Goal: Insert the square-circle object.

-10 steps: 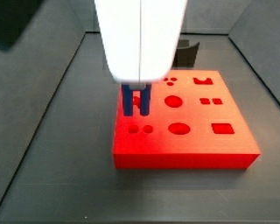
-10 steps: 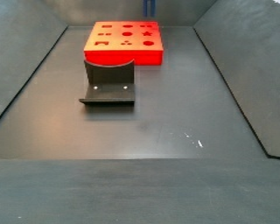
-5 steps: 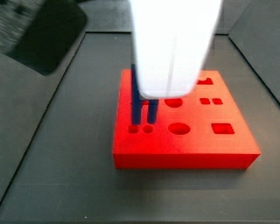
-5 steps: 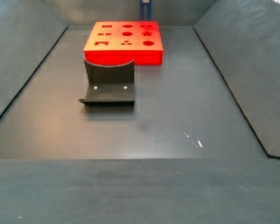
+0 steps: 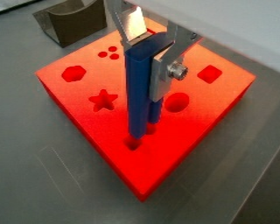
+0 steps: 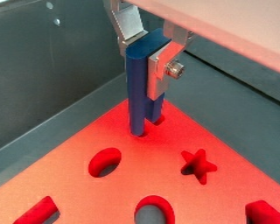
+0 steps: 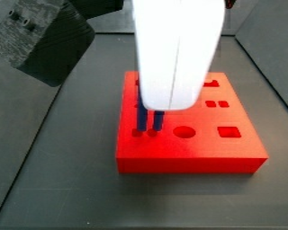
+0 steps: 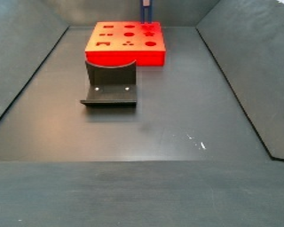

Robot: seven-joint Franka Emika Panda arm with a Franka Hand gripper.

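Observation:
The square-circle object (image 5: 140,87), a long blue double-bar peg, stands upright between my gripper's (image 5: 149,52) silver fingers, which are shut on its upper part. It shows the same way in a wrist view (image 6: 142,87). Its lower end is just above the paired hole near one edge of the red block (image 5: 90,79), not yet in it. In a side view the white gripper body (image 7: 153,101) hangs over the block's (image 7: 219,148) front left, with the peg (image 7: 148,119) below it. In a side view the peg (image 8: 145,11) stands at the block's (image 8: 127,53) far side.
The red block carries several other shaped holes, among them a star (image 5: 102,100) and a hexagon (image 5: 73,73). The dark grey fixture (image 8: 110,84) stands on the floor beside the block and also shows in a wrist view (image 5: 70,22). Grey walls surround the floor.
My gripper has moved with the peg toward the block's front left and come lower. The peg's lower end is now just above the paired hole.

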